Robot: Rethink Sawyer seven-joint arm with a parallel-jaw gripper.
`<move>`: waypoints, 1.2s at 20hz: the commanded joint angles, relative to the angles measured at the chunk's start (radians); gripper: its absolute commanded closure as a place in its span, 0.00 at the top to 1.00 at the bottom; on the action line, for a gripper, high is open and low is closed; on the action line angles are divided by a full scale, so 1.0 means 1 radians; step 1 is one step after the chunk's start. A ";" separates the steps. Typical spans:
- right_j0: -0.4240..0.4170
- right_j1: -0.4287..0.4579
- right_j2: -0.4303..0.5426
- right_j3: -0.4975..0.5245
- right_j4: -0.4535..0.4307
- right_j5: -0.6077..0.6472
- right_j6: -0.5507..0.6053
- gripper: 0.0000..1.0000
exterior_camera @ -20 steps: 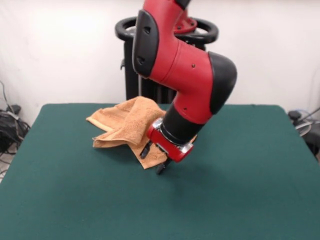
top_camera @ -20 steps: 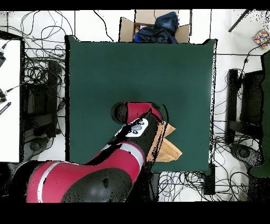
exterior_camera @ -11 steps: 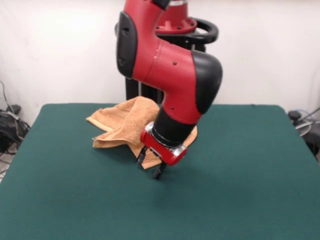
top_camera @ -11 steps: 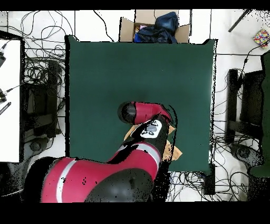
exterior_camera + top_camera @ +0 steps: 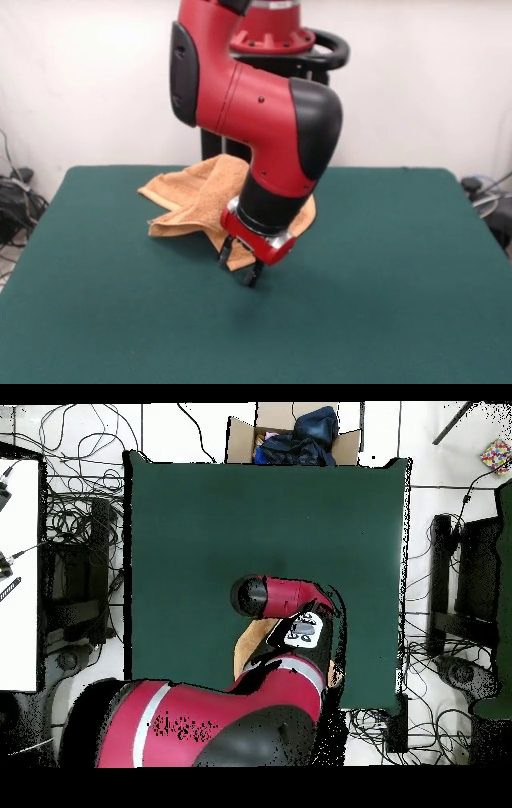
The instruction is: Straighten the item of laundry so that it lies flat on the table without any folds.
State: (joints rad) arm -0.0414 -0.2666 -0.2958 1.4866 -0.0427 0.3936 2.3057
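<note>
The item of laundry (image 5: 196,200), an orange-tan towel, lies crumpled and folded over itself at the far left-centre of the green table (image 5: 384,304). My gripper (image 5: 238,266) hangs at the towel's near corner, low over the cloth, and it is open. One black finger (image 5: 224,256) sits at the corner's left side, the other on its right. In the overhead view the arm covers most of the towel, so only small tan patches (image 5: 245,656) show beside it, and the gripper itself is hidden there.
A cardboard box of dark clothes (image 5: 290,434) stands just beyond the table's (image 5: 200,534) top edge. Cables cover the floor on the left (image 5: 85,534). A black stand (image 5: 460,604) is off the right edge.
The arm has swung left in the front view, carrying the gripper a little left and down onto the towel's near corner. In the overhead view it now covers more of the towel.
</note>
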 commanded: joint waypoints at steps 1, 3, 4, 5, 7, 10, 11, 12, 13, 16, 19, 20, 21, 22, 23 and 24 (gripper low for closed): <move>-0.024 0.118 0.181 -0.033 -0.015 -0.028 0.005 1.00; -0.006 0.112 0.160 -0.048 -0.014 0.015 0.008 1.00; 0.010 0.110 0.141 -0.062 -0.013 0.056 0.011 1.00; 0.031 0.106 0.118 -0.074 -0.012 0.089 0.022 1.00; 0.070 0.093 0.076 -0.087 -0.001 0.164 0.056 1.00; 0.086 0.059 0.073 -0.060 0.020 0.147 0.101 1.00; 0.083 0.050 0.079 -0.052 0.029 0.141 0.110 1.00; 0.087 0.044 0.077 -0.054 0.034 0.165 0.114 1.00; 0.092 0.039 0.074 -0.053 0.039 0.168 0.122 1.00; 0.113 0.015 0.060 -0.053 0.058 0.215 0.146 1.00; 0.120 0.001 0.060 -0.039 0.066 0.213 0.153 1.00; 0.114 0.001 0.068 -0.028 0.067 0.195 0.151 1.00; 0.101 0.008 0.082 -0.018 0.068 0.166 0.145 1.00; 0.088 0.016 0.095 -0.009 0.069 0.137 0.139 1.00; 0.072 0.027 0.110 -0.004 0.069 0.104 0.131 1.00; 0.064 0.036 0.115 -0.001 0.068 0.090 0.126 1.00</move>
State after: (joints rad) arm 0.0544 -0.2752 -0.2870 1.4636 -0.0262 0.4996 2.3059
